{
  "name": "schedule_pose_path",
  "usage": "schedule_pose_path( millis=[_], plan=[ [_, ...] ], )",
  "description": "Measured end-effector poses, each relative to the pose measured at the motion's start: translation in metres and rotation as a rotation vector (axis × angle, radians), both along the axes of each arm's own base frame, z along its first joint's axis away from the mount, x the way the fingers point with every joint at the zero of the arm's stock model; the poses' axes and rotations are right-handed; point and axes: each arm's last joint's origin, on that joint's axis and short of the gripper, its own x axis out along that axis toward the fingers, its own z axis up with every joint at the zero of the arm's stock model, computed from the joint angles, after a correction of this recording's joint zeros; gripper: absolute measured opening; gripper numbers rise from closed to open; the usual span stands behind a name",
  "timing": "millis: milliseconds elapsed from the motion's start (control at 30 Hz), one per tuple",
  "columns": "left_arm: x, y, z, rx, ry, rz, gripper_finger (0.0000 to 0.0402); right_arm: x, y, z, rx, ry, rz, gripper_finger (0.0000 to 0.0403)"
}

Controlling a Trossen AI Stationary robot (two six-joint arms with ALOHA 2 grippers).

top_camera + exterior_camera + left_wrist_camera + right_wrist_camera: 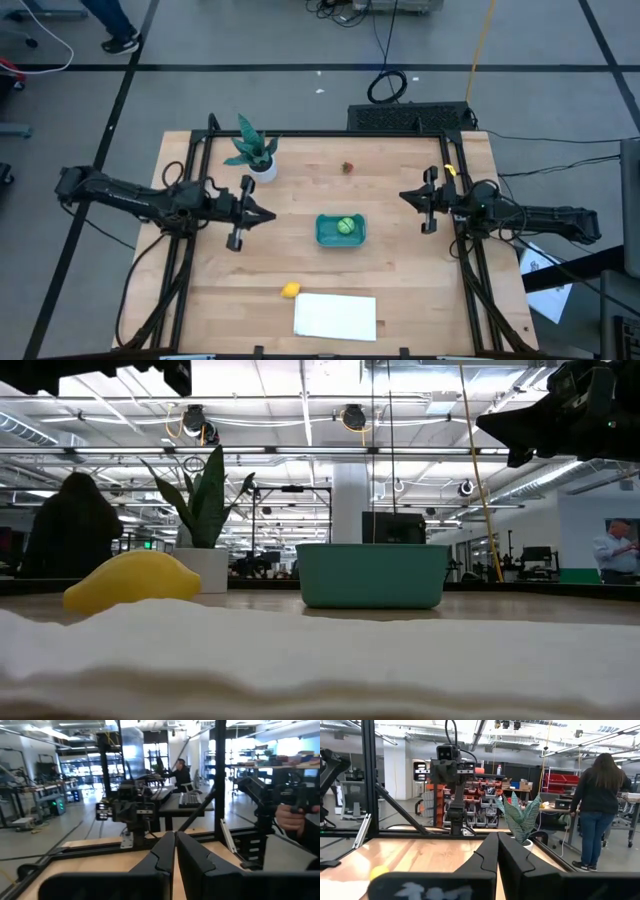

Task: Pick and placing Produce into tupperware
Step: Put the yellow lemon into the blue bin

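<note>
From above, you see the table (400, 300) with the tub (340, 231) near its middle; the green ball (345, 226) lies inside it; the lemon (290, 290) sits on the wood nearer the front edge, left of the tub and just beside the far left corner of the white sheet (335, 316); the tiny red piece (348, 168) lies toward the far edge, well apart from the tub; the plant (255, 152) stands far left. Your left gripper (268, 214) hangs left of the tub, clenched and empty; your right gripper (405, 196) hangs to the right of the tub, also clenched on nothing; both point inward, apart from all produce.

At table height, the sheet (320, 660) fills the near ground; the lemon (132, 582) shows behind it on the left; the tub (371, 575) stands in the middle; the plant (200, 520) is behind, between them; the ball is hidden by the tub wall.

In the left wrist view, your left gripper (175, 845) has its fingers pressed together with nothing between; the other arm shows beyond the table.

In the right wrist view, your right gripper (498, 847) is likewise pressed tight and empty; the plant (520, 820) stands ahead; the lemon (379, 871) shows blurred on the wood; a person (597, 800) stands in the room beyond.
</note>
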Motion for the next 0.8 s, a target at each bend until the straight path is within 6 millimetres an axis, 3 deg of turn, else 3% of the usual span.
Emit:
schedule_pose_path(
  millis=[567, 800],
  plan=[
    [0.032, -0.043, 0.004, -0.014, 0.09, -0.147, 0.0026, 0.0, 0.0, 0.0, 0.004, 0.001, 0.001, 0.0],
    [0.036, -0.061, 0.01, -0.061, 0.174, -0.144, 0.0026, 0.0, 0.0, -0.002, 0.008, 0.015, 0.001, 0.0]
  ],
)
